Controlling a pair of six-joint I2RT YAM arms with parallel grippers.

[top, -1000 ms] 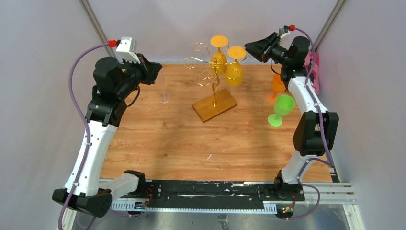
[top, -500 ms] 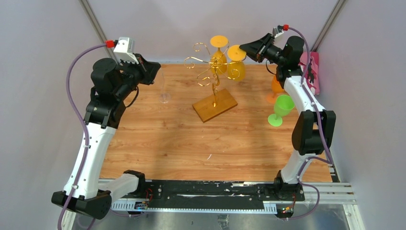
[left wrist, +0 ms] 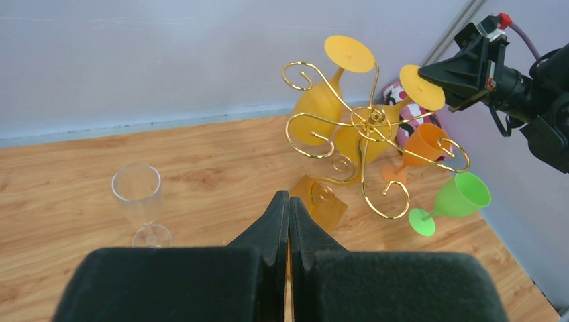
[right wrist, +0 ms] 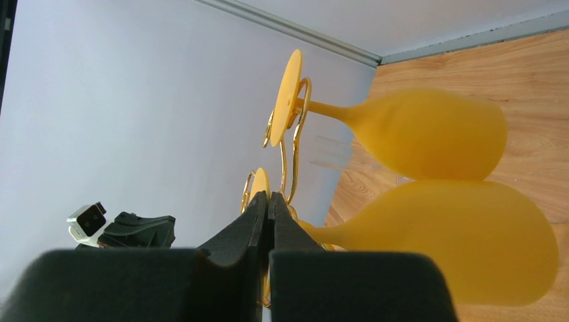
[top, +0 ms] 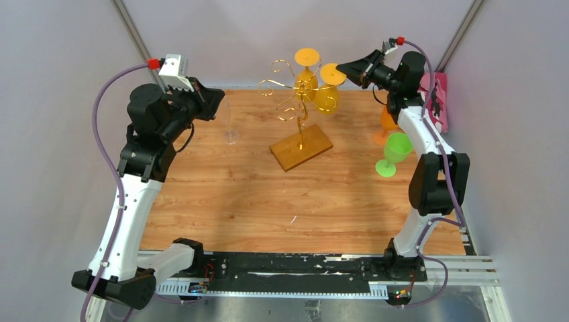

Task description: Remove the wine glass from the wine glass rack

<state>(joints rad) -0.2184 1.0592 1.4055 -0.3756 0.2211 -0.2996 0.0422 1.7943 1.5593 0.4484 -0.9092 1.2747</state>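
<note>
The right gripper (right wrist: 269,196) has its two black fingers pressed flat together, with no gap between them in its own wrist view. Their tips sit right at the edge-on foot of the yellow wine glass (right wrist: 463,245); whether the rim of that foot is caught between them cannot be told. Only this view shows the glass from the side: a broad, opaque, blurred bowl at 4 o'clock of the fingertips, narrowing to a thin stem that runs back toward them. A second yellow glass (right wrist: 429,134) lies at 2 o'clock, its disc foot hooked in a gold wire loop. The top view adds that both glasses hang bowl-down from the wine glass rack (top: 300,144). Its curled gold arms spread from a central stem on a flat amber wooden base, standing at 12 o'clock on the table (top: 221,201), and the right gripper meets it at 2 o'clock. The left gripper (left wrist: 289,198) is also closed on nothing and is held well apart at 9 o'clock of the rack. Its view looks across the spirals and shows a clear glass (left wrist: 137,198) upright at 9 o'clock, with an orange glass (left wrist: 424,144) and a green glass (left wrist: 459,198) beyond the rack at 3 o'clock.
</note>
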